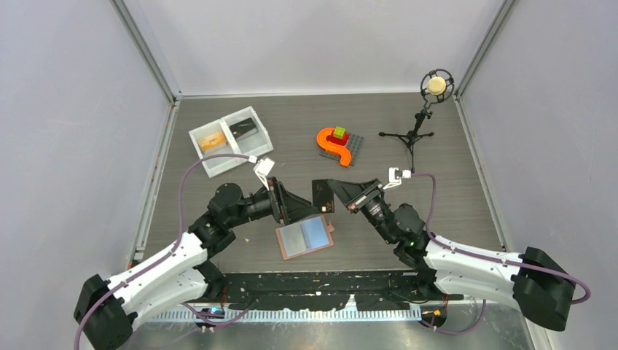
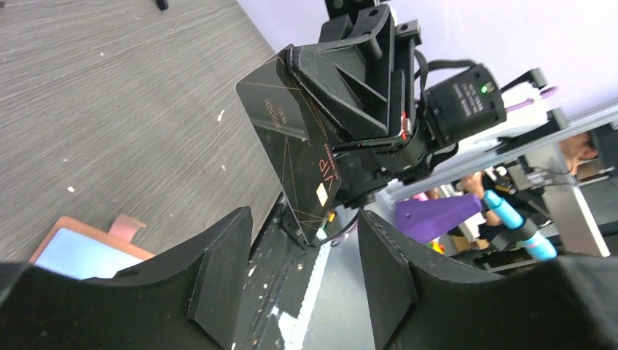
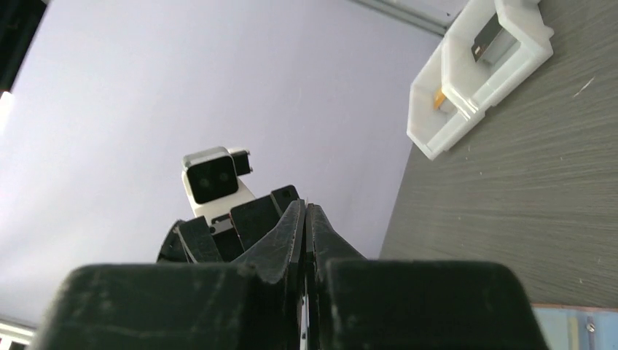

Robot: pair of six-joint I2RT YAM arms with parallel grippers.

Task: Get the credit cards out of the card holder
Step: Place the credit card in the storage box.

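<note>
The card holder (image 1: 304, 237) lies open on the table near the front, light blue pockets up; a corner with its tab shows in the left wrist view (image 2: 80, 248). My right gripper (image 1: 333, 192) is shut on a dark grey-black credit card (image 1: 323, 197), held edge-up above the table behind the holder. The card (image 2: 295, 157) faces the left wrist camera. In the right wrist view the fingers (image 3: 291, 233) pinch its thin edge. My left gripper (image 1: 294, 208) is open and empty, just left of the card, its jaws (image 2: 302, 240) spread wide below it.
A white two-compartment tray (image 1: 204, 158) stands at the back left, with a tan card and a dark card in it; it also shows in the right wrist view (image 3: 430, 109). An orange curved toy on a grey plate (image 1: 337, 146) and a microphone stand (image 1: 417, 131) are farther back.
</note>
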